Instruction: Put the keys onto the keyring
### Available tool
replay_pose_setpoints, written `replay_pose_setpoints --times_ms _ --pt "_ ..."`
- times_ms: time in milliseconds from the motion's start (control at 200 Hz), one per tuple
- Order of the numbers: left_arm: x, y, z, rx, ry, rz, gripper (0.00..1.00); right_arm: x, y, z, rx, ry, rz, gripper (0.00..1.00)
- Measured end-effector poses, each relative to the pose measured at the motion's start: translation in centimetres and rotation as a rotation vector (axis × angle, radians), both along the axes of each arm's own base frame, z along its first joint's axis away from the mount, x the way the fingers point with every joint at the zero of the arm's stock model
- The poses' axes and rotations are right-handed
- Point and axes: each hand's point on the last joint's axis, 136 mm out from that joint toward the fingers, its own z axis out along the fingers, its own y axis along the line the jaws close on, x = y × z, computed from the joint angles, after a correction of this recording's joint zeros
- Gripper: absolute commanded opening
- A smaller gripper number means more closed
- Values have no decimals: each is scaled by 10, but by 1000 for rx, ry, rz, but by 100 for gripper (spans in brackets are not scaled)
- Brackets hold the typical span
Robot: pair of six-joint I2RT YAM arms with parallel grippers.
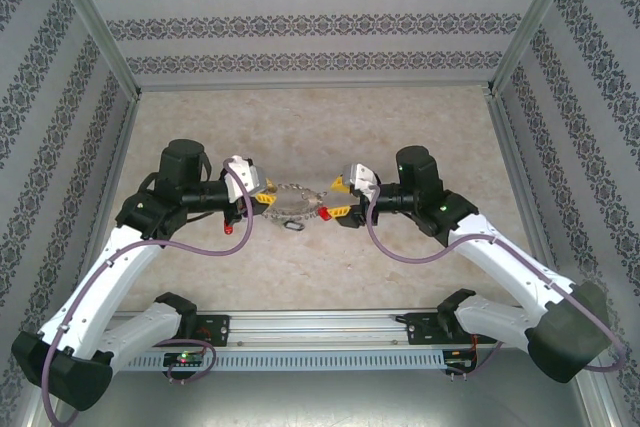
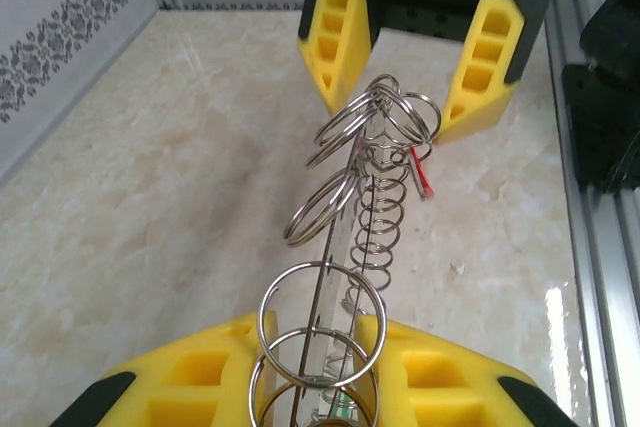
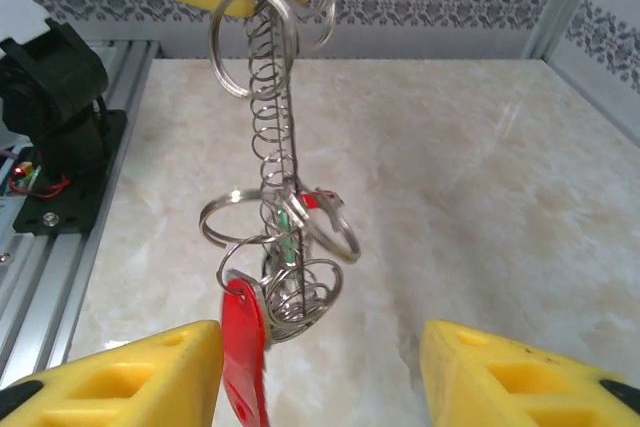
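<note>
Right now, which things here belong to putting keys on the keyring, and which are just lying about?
Job: silvery metal keyring of coil and loops; red plastic-headed key; green piece among the loops.
Not the job: small dark loop on the table.

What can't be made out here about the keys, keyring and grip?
- Top external: keyring between the left tool and right tool is too small to tell keys from loops.
- Right wrist: red key reaches the bottom edge; tangled loops hide whether it is threaded.
- Left wrist: the bottom edge cuts off where the left tool grips the keyring.
- Top external: small item near the keyring, too small to identify.
</note>
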Motion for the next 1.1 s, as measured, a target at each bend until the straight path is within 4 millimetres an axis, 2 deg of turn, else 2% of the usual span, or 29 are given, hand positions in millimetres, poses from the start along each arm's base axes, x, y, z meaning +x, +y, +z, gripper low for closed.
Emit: replay_pose_setpoints --times_ms 155,290,370,610,754,909,1099 --pt "-1 5 -11 65 -18 2 0 2 3 12 -29 -51 -35 57" --pt "-4 5 -22 118 -52 -28 0 -11 24 30 -30 -117 23 58" --pt "-7 5 -31 136 -54 -44 0 -15 39 34 -35 -137 59 58" --pt "-10 5 -38 181 -104 -69 0 -16 74 10 -111 -102 124 57" --pt "-10 8 -40 203 -138 -59 0 -13 78 1 -139 -61 113 55" --pt "-9 11 -45 218 -144 -46 0 -11 81 -4 -149 -38 96 47" --pt "-8 9 -44 215 -157 -45 0 -12 91 -15 -183 -21 98 45"
